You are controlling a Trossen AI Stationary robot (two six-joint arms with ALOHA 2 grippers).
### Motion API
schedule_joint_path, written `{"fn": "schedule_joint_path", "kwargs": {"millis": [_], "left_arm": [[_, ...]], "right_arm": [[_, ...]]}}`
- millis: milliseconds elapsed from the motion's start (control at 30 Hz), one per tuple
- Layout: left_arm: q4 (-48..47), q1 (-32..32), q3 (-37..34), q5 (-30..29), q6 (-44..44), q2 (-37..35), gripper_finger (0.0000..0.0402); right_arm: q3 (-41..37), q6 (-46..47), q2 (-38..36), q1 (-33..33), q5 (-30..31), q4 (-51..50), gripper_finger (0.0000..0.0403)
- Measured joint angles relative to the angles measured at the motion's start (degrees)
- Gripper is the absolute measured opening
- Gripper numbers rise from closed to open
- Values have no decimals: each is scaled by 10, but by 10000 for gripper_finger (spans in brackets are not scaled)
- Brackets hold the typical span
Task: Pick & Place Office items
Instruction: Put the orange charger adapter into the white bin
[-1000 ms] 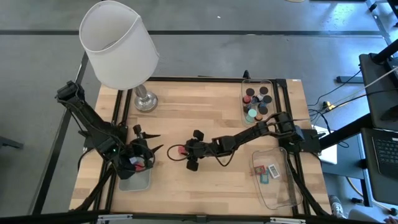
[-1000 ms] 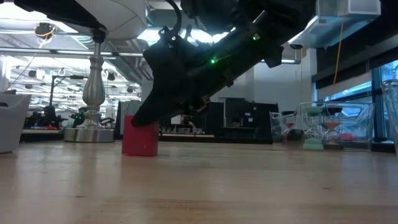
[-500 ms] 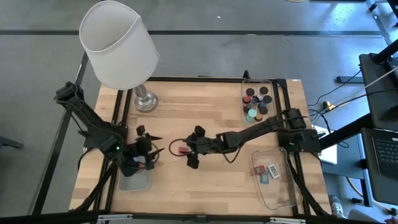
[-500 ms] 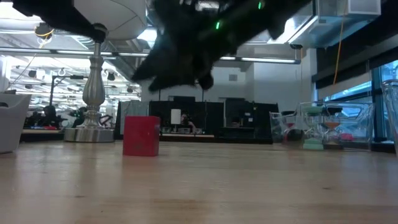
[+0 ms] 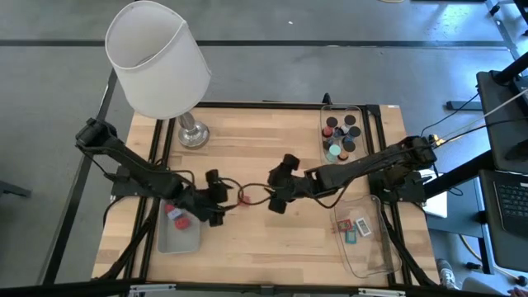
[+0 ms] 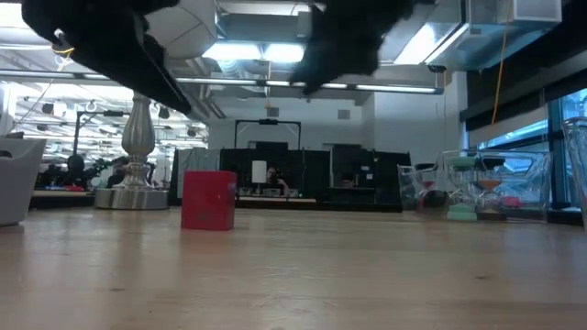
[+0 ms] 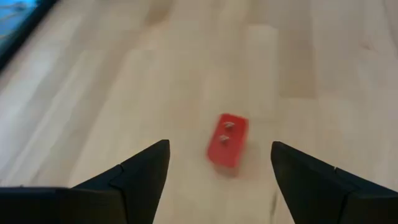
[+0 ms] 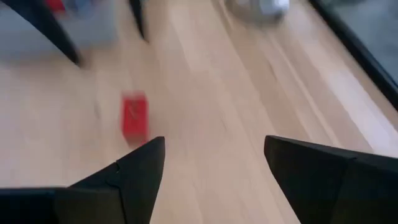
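Note:
A small red block [image 5: 244, 198] stands on the wood in the table's middle; it also shows in the low view [image 6: 208, 199]. My left gripper [image 5: 219, 198] is open and just left of it, with the block [image 7: 227, 140] ahead between the spread fingers, untouched. My right gripper [image 5: 275, 191] is open, raised, and right of the block [image 8: 134, 116]. Another red block [image 5: 175, 216] lies in the frosted tray [image 5: 188, 241] at the near left. Dark cylinders and one teal cylinder [image 5: 340, 132] fill the far right tray. Flat teal and blue pieces [image 5: 355, 229] lie in the near right tray.
The lamp's metal base [image 5: 193, 134] stands at the far left under its big white shade [image 5: 157, 58]. The two clear trays [image 5: 373, 256] line the right edge. Bare wood lies near and far of the red block.
My right gripper has lifted off the red block and drawn back toward the table's right edge, rising to the top of the low view. My left gripper has moved from over the frosted tray toward the right, up to the red block. The block has stayed where it was.

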Motion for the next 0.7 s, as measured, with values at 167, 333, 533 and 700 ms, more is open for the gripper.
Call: {"fn": "schedule_joint_path", "kwargs": {"millis": [167, 333, 533, 700], "left_arm": [[69, 39, 0, 102, 91, 45, 279], [79, 76, 0, 137, 140, 69, 279], [83, 122, 0, 170, 143, 73, 279], [84, 145, 0, 239, 143, 73, 279]], "right_arm": [[0, 30, -2, 4, 24, -123, 279], [-37, 42, -12, 4, 19, -163, 279], [-135, 89, -75, 4, 12, -156, 279], [-251, 129, -172, 12, 13, -57, 279]]}}
